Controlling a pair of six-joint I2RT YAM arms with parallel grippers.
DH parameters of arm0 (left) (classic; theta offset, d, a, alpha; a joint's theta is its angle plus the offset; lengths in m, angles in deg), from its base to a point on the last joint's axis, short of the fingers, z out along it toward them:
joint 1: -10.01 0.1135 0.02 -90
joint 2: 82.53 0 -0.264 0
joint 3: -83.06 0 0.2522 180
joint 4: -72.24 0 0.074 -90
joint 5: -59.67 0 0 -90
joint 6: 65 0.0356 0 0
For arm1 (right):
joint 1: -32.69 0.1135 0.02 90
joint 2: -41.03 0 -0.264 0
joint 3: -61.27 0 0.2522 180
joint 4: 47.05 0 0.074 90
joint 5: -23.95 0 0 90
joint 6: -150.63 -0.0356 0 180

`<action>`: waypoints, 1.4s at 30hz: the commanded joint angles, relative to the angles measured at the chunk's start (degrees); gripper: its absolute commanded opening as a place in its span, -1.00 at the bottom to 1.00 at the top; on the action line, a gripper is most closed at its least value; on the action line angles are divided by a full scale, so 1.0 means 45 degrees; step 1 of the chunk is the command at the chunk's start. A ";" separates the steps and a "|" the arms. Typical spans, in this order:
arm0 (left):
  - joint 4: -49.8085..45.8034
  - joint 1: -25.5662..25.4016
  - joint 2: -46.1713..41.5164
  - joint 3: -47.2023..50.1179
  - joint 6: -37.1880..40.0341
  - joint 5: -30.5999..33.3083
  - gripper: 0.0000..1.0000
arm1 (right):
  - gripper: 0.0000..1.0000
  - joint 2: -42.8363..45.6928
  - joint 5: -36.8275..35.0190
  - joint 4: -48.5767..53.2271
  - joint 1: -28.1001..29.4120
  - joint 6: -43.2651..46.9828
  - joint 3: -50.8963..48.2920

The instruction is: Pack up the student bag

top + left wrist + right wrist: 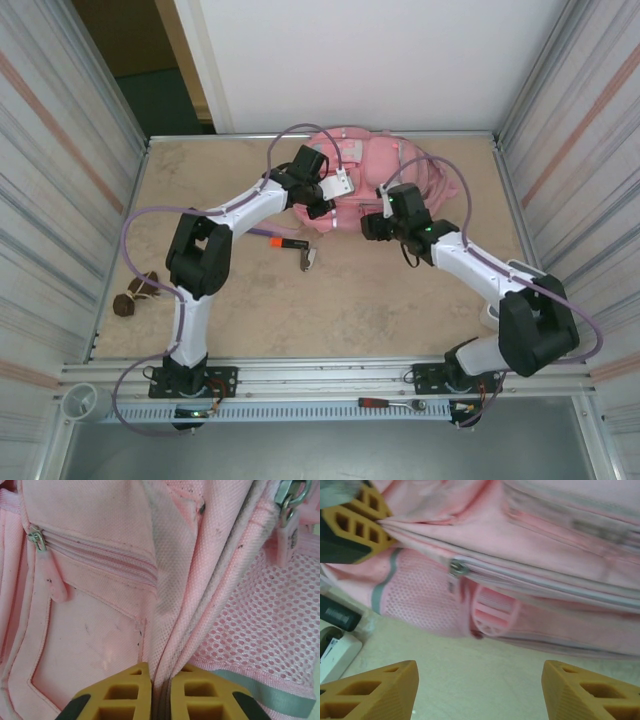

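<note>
The student bag (370,165), a big pink backpack, lies at the back of the table. My left gripper (325,207) is at its near left edge. In the left wrist view that gripper (160,672) is shut on a fold of pink fabric (170,605) between a zipped pocket (95,630) and a mesh side pocket (265,625). My right gripper (375,226) hovers just in front of the bag. It (480,680) is open, with bare table between its fingers. Ahead of it are a zip pull (456,568) and a pink rubber tag (494,612) on the bag (555,555).
An orange-capped marker (285,241) and a small grey item (308,257) lie near the left gripper. A brown object (135,293) sits at the left edge. A white object (490,315) lies by the right arm. A red-handled tool (392,404) rests on the front rail.
</note>
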 commanded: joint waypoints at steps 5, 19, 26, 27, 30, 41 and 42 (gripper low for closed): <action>-0.0892 0.0056 -0.0345 -0.0640 -0.0640 -0.1409 -1.00 | 0.19 -0.1406 -0.3328 -0.2535 0.1348 -0.0158 0.0090; -0.1072 0.0101 -0.0208 -0.0760 -0.0601 -0.1626 -1.00 | 0.28 -0.3885 -0.6335 -0.3645 0.2105 -0.1351 0.1209; -0.1096 0.0098 -0.0151 -0.0666 -0.0591 -0.1613 -1.00 | 0.25 -0.4085 -0.7008 -0.3293 0.2177 -0.1584 0.1783; -0.1093 0.0100 -0.0149 -0.0654 -0.0596 -0.1633 -1.00 | 0.24 -0.4133 -0.7199 -0.3143 0.2161 -0.1658 0.1882; -0.1109 0.0095 -0.0132 -0.0635 -0.0591 -0.1655 -1.00 | 0.18 -0.4271 -0.7583 -0.2709 0.2149 -0.1757 0.2121; -0.1074 0.0115 -0.0091 -0.0547 -0.0532 -0.1635 -1.00 | -0.22 -0.3726 -0.7745 -0.1641 0.2077 -0.1689 0.2310; -0.1078 0.0115 -0.0073 -0.0567 -0.0532 -0.1621 -1.00 | -0.26 -0.3707 -0.7586 -0.1554 0.2019 -0.1684 0.2338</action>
